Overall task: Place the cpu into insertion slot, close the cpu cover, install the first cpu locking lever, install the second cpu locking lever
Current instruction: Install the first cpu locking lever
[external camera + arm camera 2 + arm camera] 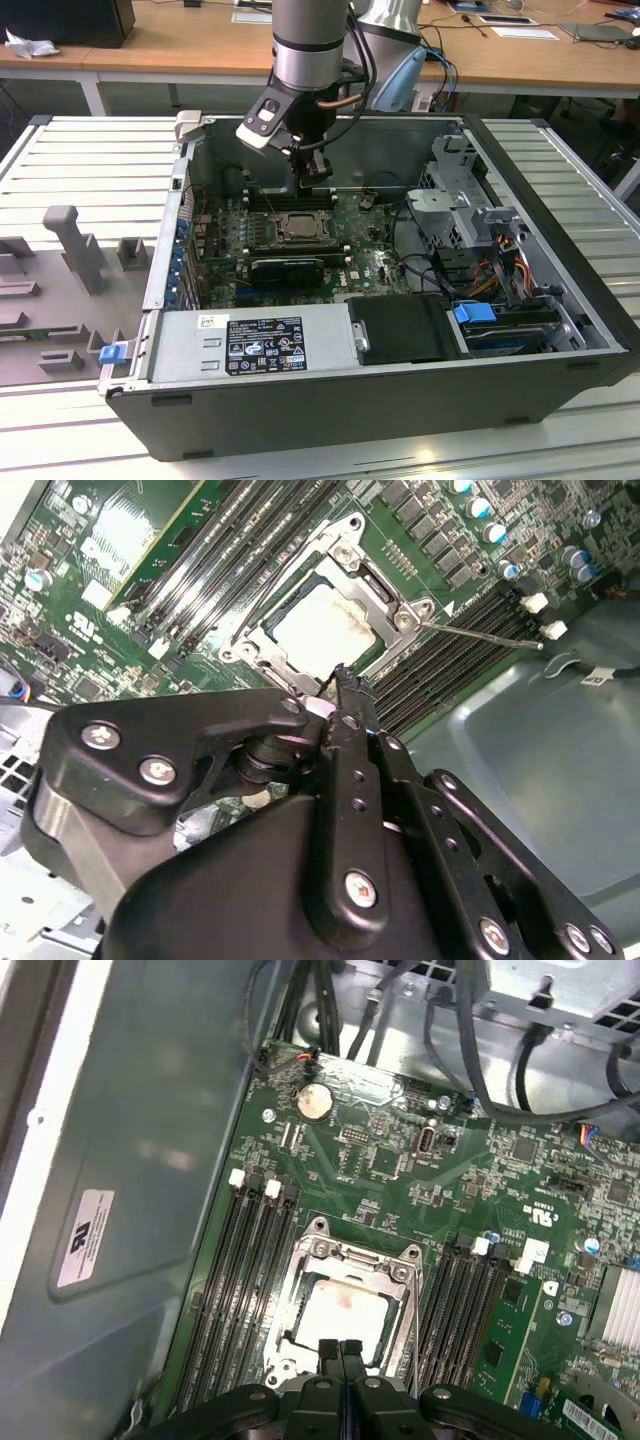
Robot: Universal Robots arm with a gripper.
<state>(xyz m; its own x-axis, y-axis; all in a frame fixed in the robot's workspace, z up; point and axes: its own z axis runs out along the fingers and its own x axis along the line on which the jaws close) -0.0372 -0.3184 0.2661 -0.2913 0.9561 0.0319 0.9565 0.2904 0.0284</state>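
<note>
At the exterior view's left you have a grey fixture (pixel 75 245) lying on the ribbed table (pixel 90 150), just beside the open computer case (pixel 340 410). Inside the case, along its near wall, lies the power supply (pixel 250 345).

Moving right, the arm comes down from the far side. Its gripper (pixel 313 178) hangs low over the far edge of the insertion slot (pixel 298 226), close to the board. In the first wrist view you can see the two fingertips (pixel 328 1350) pressed together with nothing between them.

The cpu (pixel 345 1315) sits in the slot with its pale face up. The cpu cover (pixel 352 1257) lies flat around it, so the face shows through the window. Long memory slots (pixel 245 1290) flank the socket on both sides. In the second wrist view a thin locking lever (pixel 480 635) sticks out from one corner of the socket across the memory slots.

Just near of the socket sits the black expansion card (pixel 288 268). At the exterior view's right stand the drive cage (pixel 465 205) and a bundle of cables (pixel 500 270).
</note>
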